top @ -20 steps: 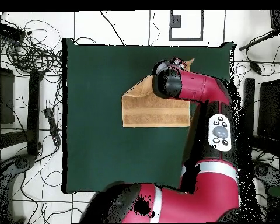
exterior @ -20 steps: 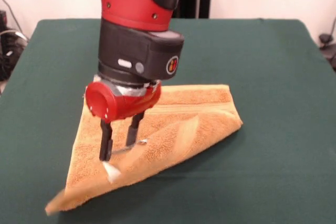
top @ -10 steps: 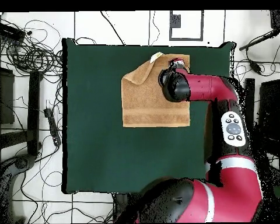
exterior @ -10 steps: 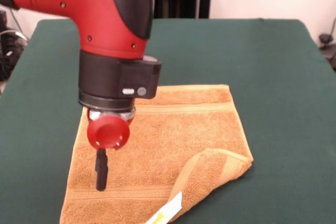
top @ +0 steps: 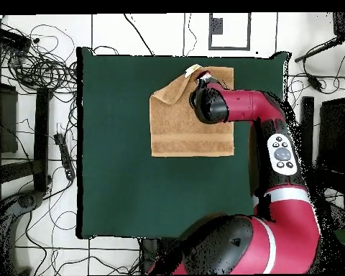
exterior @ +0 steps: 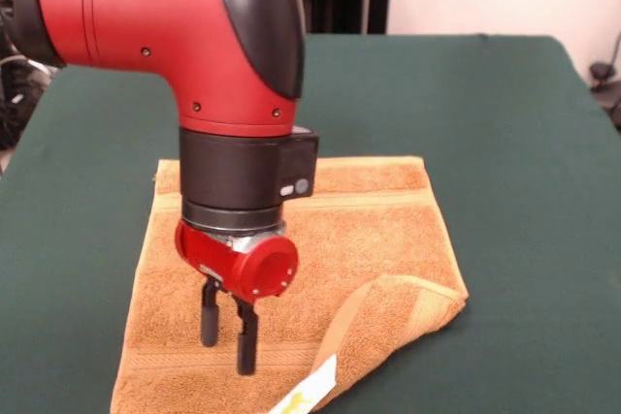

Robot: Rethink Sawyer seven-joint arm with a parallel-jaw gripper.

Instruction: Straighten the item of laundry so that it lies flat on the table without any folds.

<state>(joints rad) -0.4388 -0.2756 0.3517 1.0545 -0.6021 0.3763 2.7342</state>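
towel [exterior: 291,269] on table [exterior: 505,123], mostly flat, one near corner folded over | gripper [exterior: 224,338] fingers fully open, empty, just above the cloth | folded flap [exterior: 393,322] with white tag [exterior: 309,393] lies just beside the fingers, toward picture right

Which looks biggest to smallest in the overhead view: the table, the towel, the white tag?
1. The table, by far the largest.
2. The towel, a small part of the table's area.
3. The white tag, a tiny sliver at the towel's folded corner.
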